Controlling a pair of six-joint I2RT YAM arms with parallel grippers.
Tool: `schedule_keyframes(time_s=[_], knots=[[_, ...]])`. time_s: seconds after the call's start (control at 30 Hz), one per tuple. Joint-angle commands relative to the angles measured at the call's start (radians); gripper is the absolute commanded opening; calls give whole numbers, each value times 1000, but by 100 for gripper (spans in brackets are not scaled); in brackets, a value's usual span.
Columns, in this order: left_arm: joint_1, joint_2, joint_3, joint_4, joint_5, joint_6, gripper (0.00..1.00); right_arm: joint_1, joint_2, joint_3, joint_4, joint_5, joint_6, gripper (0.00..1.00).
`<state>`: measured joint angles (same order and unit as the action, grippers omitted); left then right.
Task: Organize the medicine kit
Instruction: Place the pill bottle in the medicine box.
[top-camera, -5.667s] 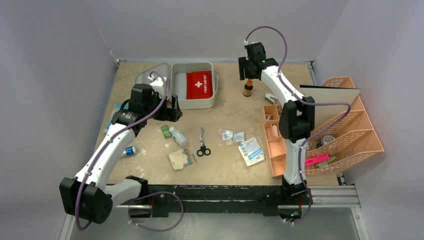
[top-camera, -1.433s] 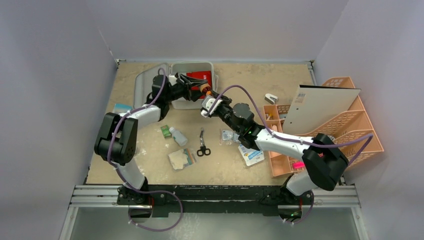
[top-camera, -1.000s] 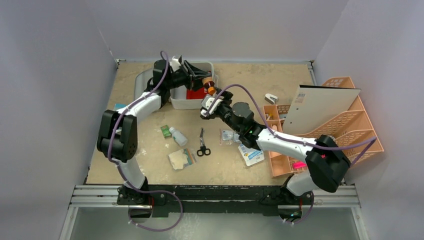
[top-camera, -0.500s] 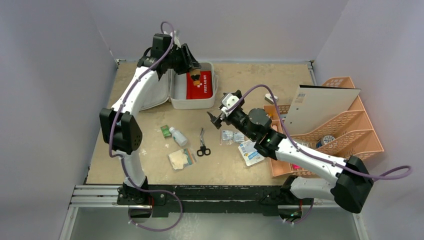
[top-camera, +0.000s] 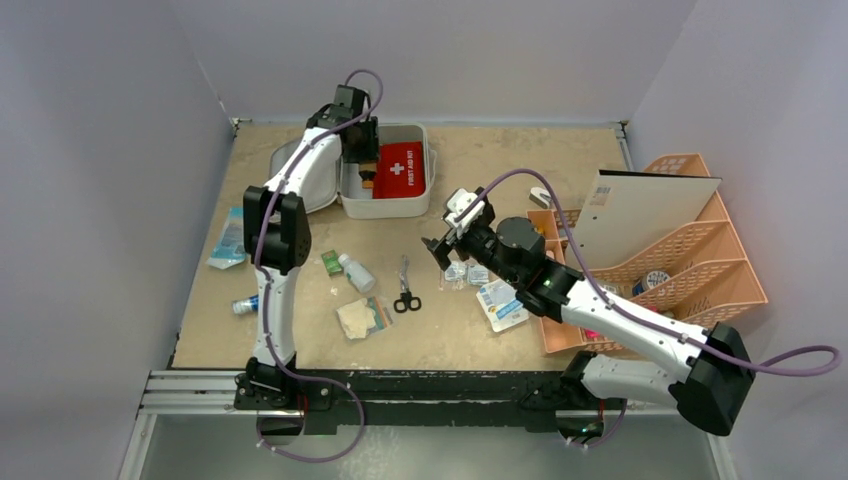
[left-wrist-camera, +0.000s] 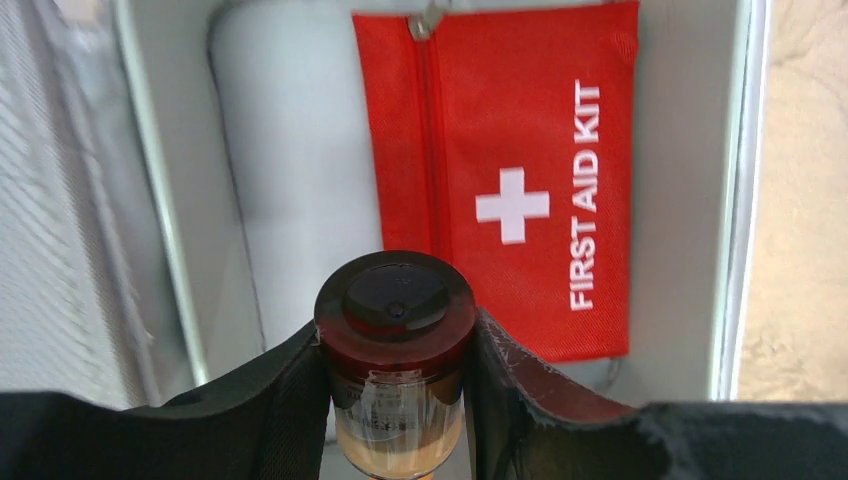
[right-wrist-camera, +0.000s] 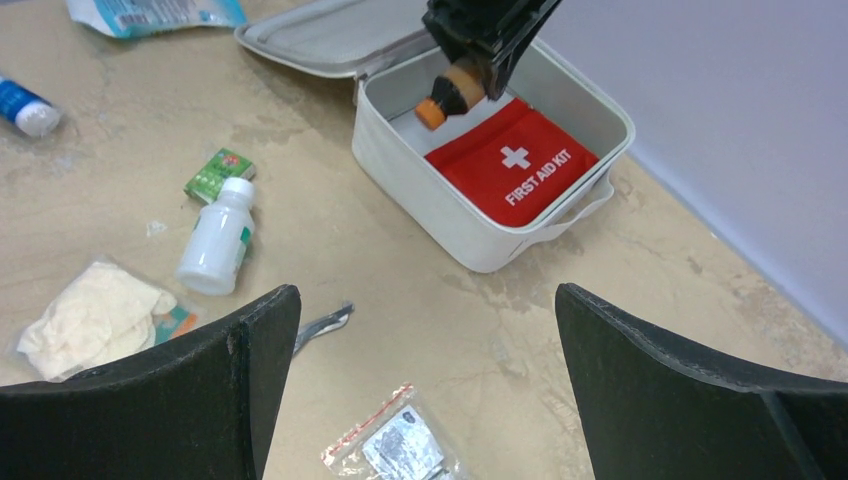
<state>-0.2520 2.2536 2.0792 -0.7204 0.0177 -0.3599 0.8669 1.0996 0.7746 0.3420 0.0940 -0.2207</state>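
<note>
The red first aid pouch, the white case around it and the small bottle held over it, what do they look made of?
Red pouch: woven fabric, matte; weave texture and a zipper show. White case: probably moulded plastic, smooth with soft sheen. Bottle: translucent amber glass or plastic, unclear which; glossy dark cap.

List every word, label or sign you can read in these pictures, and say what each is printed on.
"FIRST AID KIT", white letters beside a white cross: on the red pouch lying in the medicine kit.
Label on the brown bottle: blurred, unreadable.
Print on the green box, the white bottle, the foil sachets and the blue-and-white packet: too small to read.
</note>
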Motion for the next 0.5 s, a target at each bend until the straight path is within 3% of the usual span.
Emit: schedule_keyframes(time_s=[0.0,0.47], knots=[[11,-2,111,115,-105,83,30,3,9,61,-36,2,5,99],[22,148,162,236,-171,132,33,3,66,89,-33,31,-50,99]])
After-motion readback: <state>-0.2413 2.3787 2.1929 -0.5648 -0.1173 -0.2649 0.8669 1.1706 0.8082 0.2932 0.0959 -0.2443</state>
